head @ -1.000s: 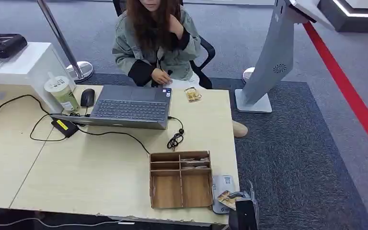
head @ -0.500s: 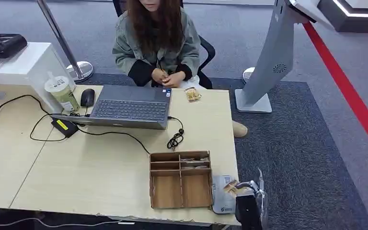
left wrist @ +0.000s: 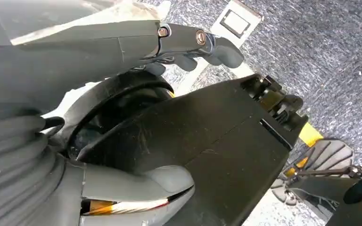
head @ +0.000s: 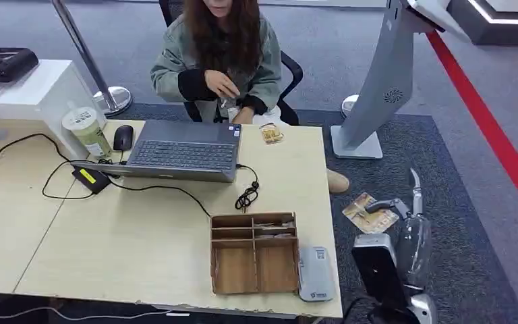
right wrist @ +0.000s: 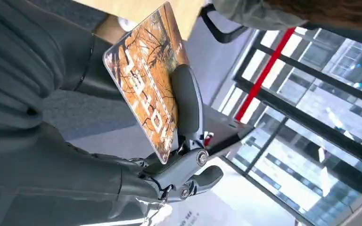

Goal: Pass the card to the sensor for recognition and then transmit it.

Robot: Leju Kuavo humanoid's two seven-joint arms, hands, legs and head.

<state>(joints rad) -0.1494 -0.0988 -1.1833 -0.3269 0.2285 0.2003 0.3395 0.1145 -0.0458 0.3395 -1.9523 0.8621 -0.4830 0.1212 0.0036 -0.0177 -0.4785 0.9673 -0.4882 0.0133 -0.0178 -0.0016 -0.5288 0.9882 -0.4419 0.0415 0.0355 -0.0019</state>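
The light wooden table (head: 141, 250) carries an open laptop (head: 185, 152), a wooden compartment box (head: 254, 252) and, just beside the box at the table's near right corner, the flat grey sensor (head: 315, 272) with a small blue mark too small to read. A person (head: 219, 61) sits behind the laptop. The right hand (head: 405, 216) is out over the grey carpet, well right of the table edge, and pinches the card (head: 367, 214) – apart from the sensor. The right wrist view brings the card (right wrist: 148, 99) close: an orange autumn-tree print with pale lettering I cannot read, a dark finger (right wrist: 188, 106) pressed on its face. The left hand (left wrist: 188, 47) hangs with its fingers curled in – holding nothing
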